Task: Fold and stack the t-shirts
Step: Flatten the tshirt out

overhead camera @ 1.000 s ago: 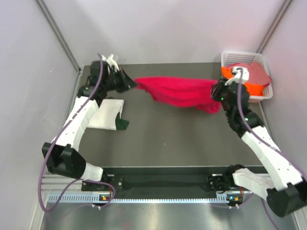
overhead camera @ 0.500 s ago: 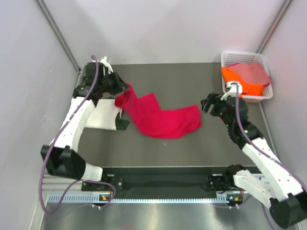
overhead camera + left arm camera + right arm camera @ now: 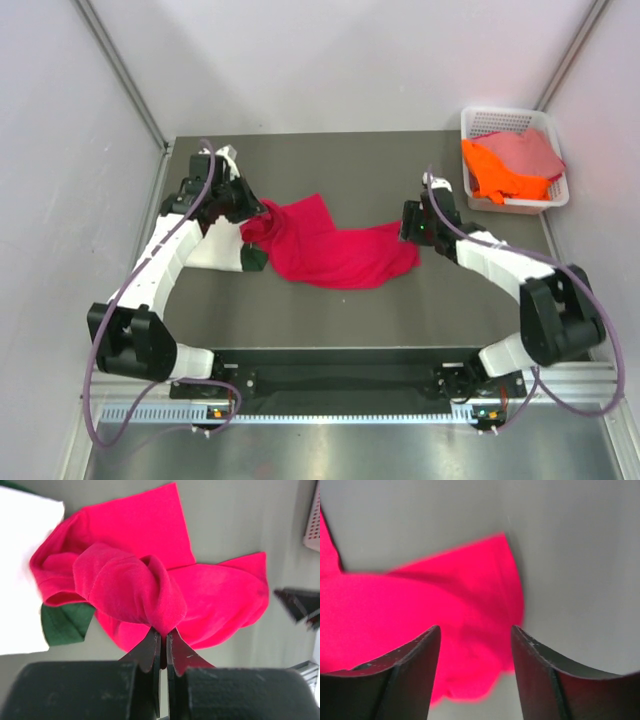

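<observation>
Gripping crimson t-shirt (image 3: 340, 255), left end effector (image 3: 163, 633)

The crimson t-shirt (image 3: 335, 250) lies crumpled at centre, its left end touching the folded cream-white t-shirt (image 3: 218, 245). The orange t-shirt (image 3: 500, 172) and the pink t-shirt (image 3: 530, 150) lie bunched together at far right.

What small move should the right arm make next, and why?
Probably lower the right tool and close it on the edge of the red t-shirt below it. It hangs open, holding nothing, while the left tool is shut on a bunched fold at the other end. The shirt lies crumpled, so both ends likely need gripping to spread it.
</observation>
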Available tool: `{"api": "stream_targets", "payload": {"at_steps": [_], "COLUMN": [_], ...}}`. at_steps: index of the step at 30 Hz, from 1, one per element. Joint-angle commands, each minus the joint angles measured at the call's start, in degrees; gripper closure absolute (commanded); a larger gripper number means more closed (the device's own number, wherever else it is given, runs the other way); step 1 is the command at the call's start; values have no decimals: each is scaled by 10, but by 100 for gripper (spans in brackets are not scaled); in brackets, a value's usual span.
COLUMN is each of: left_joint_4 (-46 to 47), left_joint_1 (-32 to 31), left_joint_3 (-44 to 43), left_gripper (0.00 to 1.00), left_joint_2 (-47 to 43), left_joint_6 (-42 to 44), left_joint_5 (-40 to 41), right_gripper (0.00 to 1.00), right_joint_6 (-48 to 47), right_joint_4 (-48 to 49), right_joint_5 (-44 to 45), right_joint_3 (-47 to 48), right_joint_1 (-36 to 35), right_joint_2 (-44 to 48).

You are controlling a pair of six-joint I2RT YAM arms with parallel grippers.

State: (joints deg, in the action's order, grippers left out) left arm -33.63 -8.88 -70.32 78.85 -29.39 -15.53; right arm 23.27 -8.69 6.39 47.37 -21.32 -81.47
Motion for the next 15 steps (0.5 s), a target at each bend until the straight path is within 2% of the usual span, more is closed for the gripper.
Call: {"api": "stream_targets", "payload": {"at_steps": [1, 9, 15], "left_joint_4": [4, 0, -4], "left_joint_1": [1, 1, 1], "left_joint_3": [17, 26, 26], "left_gripper": [100, 100, 100], "left_joint_2": [-28, -41, -41], "left_joint_6": [6, 8, 12], "left_joint_5": [20, 23, 26], "right_gripper": [43, 47, 51], "right_joint_6": [22, 20, 17], "right_joint_4": [33, 3, 5], "right_joint_5": [11, 31, 46], "right_joint_3": [90, 210, 207], "right_joint_1": [3, 25, 31], "right_joint_2": [-58, -201, -240]}}
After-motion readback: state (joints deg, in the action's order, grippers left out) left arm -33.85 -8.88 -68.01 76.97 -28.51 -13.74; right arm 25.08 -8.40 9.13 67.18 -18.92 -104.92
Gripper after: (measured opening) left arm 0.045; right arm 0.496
